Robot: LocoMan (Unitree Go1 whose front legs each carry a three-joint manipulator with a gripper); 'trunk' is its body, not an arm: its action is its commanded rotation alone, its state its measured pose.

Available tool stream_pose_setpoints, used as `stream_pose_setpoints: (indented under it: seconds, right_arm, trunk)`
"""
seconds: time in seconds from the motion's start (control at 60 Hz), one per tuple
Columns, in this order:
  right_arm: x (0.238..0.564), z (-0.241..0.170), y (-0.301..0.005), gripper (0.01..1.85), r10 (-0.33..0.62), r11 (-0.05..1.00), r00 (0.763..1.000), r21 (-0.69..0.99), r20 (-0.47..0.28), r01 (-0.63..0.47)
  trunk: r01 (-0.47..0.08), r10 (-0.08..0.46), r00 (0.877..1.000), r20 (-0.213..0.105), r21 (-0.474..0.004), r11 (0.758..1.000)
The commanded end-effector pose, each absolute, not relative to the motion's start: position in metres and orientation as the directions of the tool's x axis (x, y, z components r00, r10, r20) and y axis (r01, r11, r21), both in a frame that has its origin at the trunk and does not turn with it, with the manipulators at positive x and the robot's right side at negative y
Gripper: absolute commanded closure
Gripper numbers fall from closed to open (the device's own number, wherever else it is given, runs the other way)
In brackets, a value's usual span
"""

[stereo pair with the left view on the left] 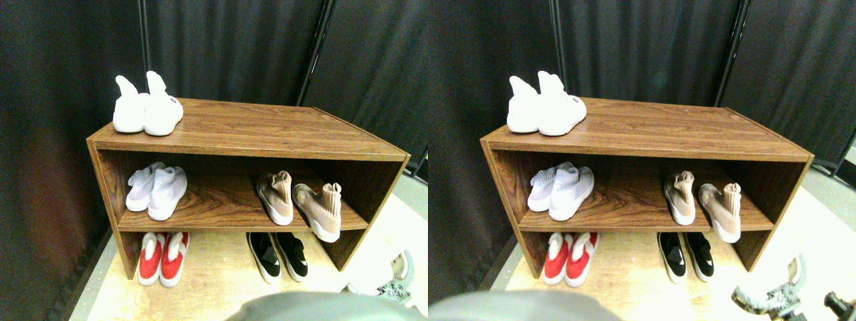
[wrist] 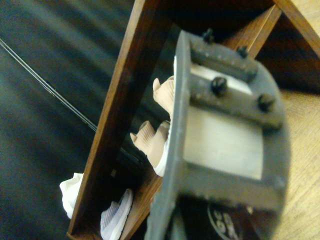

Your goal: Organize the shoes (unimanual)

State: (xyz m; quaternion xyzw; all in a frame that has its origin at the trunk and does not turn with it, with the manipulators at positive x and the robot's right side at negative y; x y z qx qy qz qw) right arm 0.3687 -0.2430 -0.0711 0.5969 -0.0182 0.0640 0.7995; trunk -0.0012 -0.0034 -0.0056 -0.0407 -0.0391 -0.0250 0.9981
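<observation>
On the middle shelf's right side stand the beige shoes: one sits straight, the other is angled, its toe over the shelf's front edge. The black shoes rest side by side on the floor under them. My right gripper hangs low at the lower right, in front of the shelf unit's right end, open and empty, well clear of every shoe. In the wrist view the dark jaw frame fills the middle, and both beige shoes show beyond it inside the shelf.
The brown wooden shelf unit carries an all-white high-cuff pair on its top left. A pale knit pair sits on the middle shelf's left, a red-and-white pair on the floor below. Dark curtains hang behind.
</observation>
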Motion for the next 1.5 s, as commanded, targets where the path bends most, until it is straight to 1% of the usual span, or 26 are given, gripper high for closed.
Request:
stream_pose_setpoints:
  seconds: [0.017,0.117,0.2,0.25,0.317,0.383,0.483,0.517,0.667,0.733,0.767,0.833,0.917,0.95,1.083,1.217,1.267,1.3,1.35,1.5]
  right_arm:
    - [0.377,-0.07,-0.243,0.58,0.058,0.298,0.992,0.946,0.113,-0.125]
    - [0.386,-0.07,-0.244,0.56,0.08,0.272,0.993,0.956,0.088,-0.106]
    - [0.394,-0.073,-0.245,0.62,0.09,0.243,0.993,0.966,0.072,-0.092]
    - [0.397,-0.074,-0.246,0.62,0.09,0.243,0.994,0.966,0.066,-0.086]
    - [0.405,-0.077,-0.246,0.61,0.09,0.206,0.995,0.976,0.049,-0.067]
    - [0.41,-0.08,-0.245,0.6,0.082,0.204,0.996,0.977,0.04,-0.056]
    - [0.417,-0.084,-0.244,0.66,0.076,0.196,0.997,0.98,0.019,-0.034]
    - [0.419,-0.085,-0.243,0.67,0.079,0.179,0.997,0.984,0.005,-0.019]
    - [0.429,-0.089,-0.242,0.64,0.078,0.196,0.997,0.981,-0.023,0.007]
    - [0.434,-0.092,-0.241,0.63,0.063,0.25,0.997,0.968,-0.041,0.024]
    - [0.438,-0.093,-0.24,0.62,0.061,0.255,0.997,0.966,-0.051,0.034]
    - [0.442,-0.095,-0.239,0.65,0.059,0.255,0.996,0.966,-0.061,0.044]
    - [0.448,-0.098,-0.238,0.6,0.048,0.265,0.996,0.963,-0.074,0.059]
    - [0.451,-0.1,-0.237,0.6,0.043,0.256,0.996,0.965,-0.076,0.063]
    - [0.459,-0.103,-0.235,0.58,0.041,0.273,0.996,0.959,-0.083,0.069]
    - [0.467,-0.106,-0.233,0.55,0.03,0.259,0.995,0.962,-0.095,0.084]
    - [0.468,-0.107,-0.233,0.54,0.02,0.27,0.995,0.958,-0.101,0.092]
    - [0.471,-0.108,-0.233,0.56,0.017,0.264,0.994,0.96,-0.104,0.096]
    - [0.473,-0.11,-0.233,0.57,0.022,0.282,0.994,0.955,-0.106,0.095]
    - [0.479,-0.113,-0.233,0.56,0.016,0.266,0.993,0.958,-0.113,0.105]
  trunk:
    - [0.052,-0.045,0.996,0.077,-0.092,0.994]
    - [0.05,-0.043,0.996,0.074,-0.093,0.994]
    - [0.048,-0.041,0.997,0.071,-0.094,0.994]
    - [0.047,-0.041,0.997,0.07,-0.094,0.994]
    - [0.046,-0.04,0.997,0.065,-0.094,0.994]
    - [0.046,-0.04,0.997,0.062,-0.094,0.994]
    - [0.045,-0.039,0.997,0.06,-0.094,0.995]
    - [0.045,-0.039,0.997,0.06,-0.094,0.995]
    - [0.041,-0.035,0.998,0.057,-0.099,0.994]
    - [0.035,-0.03,0.998,0.054,-0.101,0.994]
    - [0.035,-0.03,0.998,0.054,-0.101,0.994]
    - [0.031,-0.026,0.998,0.051,-0.102,0.994]
    - [0.029,-0.024,0.998,0.049,-0.103,0.994]
    - [0.028,-0.023,0.999,0.048,-0.104,0.994]
    - [0.028,-0.023,0.999,0.047,-0.104,0.994]
    - [0.027,-0.023,0.999,0.047,-0.106,0.994]
    - [0.027,-0.023,0.999,0.046,-0.106,0.994]
    - [0.027,-0.023,0.999,0.046,-0.106,0.994]
    - [0.027,-0.022,0.999,0.046,-0.107,0.994]
    - [0.024,-0.02,0.999,0.044,-0.107,0.994]
